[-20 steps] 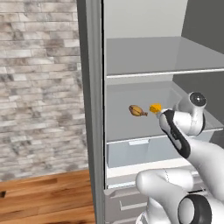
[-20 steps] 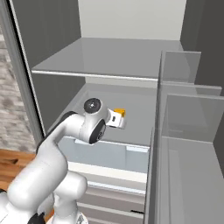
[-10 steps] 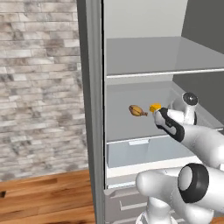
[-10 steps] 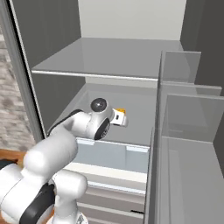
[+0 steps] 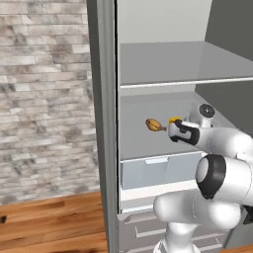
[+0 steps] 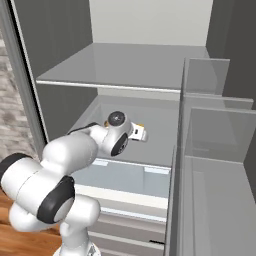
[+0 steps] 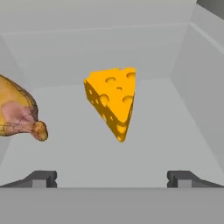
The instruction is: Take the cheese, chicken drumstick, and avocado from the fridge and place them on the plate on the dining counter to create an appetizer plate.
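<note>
The white arm rises from the base in front of the open fridge (image 5: 168, 64), bends at a bulky elbow and reaches level into the compartment under the upper grey shelf (image 6: 125, 67). In the left base view the forearm runs from right to left, and the hand (image 5: 173, 132) sits at its end, just right of the chicken drumstick (image 5: 154, 125) and touching or overlapping a small patch of yellow that is the cheese (image 5: 175, 120). In the right base view the wrist joint covers most of the hand, with a little of the cheese (image 6: 140, 126) peeping out on its far right side.

The hand view looks straight along the hand (image 7: 112, 178) at the lower shelf. Its 2 dark fingertips (image 7: 40, 178) stand far apart at the bottom corners, fully spread, and nothing lies between them. The cheese (image 7: 112, 99) is a yellow-orange wedge with holes, standing on the shelf with its point toward the camera, centred between the fingertips but farther in, not touched by either. The chicken drumstick (image 7: 17, 116) lies at the left edge, its narrow end pointing right toward the cheese, apart from it.

Below this shelf is a translucent drawer (image 5: 148, 170).
</note>
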Tool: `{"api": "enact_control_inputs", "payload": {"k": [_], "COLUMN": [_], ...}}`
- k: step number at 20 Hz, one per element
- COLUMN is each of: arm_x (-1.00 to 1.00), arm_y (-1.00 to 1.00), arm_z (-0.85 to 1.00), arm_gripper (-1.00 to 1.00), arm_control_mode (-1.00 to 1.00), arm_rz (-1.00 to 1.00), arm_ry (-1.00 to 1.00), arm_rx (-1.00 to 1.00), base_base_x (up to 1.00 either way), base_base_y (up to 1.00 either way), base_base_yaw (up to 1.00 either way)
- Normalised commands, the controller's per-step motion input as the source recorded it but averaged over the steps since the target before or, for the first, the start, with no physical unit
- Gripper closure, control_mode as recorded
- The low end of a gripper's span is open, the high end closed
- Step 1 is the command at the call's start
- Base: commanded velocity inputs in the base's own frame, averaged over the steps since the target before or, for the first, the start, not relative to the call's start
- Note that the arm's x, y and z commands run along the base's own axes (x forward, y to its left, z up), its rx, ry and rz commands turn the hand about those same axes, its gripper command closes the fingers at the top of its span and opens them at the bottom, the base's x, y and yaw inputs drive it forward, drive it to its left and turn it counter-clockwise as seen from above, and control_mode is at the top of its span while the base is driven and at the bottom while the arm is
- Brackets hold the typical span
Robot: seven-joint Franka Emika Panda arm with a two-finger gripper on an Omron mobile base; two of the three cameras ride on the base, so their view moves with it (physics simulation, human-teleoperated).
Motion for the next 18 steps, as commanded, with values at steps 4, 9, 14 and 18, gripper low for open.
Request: {"api": "enact_control_inputs", "payload": {"k": [4,9,14,18], "arm_x": [0.32,0.35,0.36,0.24], "arm_y": [-0.22,-0.26,-0.09,0.00], "arm_z": [-0.09,-0.03,-0.12,-0.36], "arm_gripper": [-1.00,-1.00,-1.00,-1.00], "arm_control_mode": [-1.00,-1.00,-1.00,-1.00], "arm_rz": [0.00,0.00,0.00,0.00], "arm_ry": [0.03,0.04,0.03,0.03], "arm_rx": [0.00,0.00,0.00,0.00], "base_base_x": [0.00,0.00,0.00,0.00], "base_base_y": [0.00,0.00,0.00,0.00], "base_base_yaw": [0.00,0.00,0.00,0.00]}}
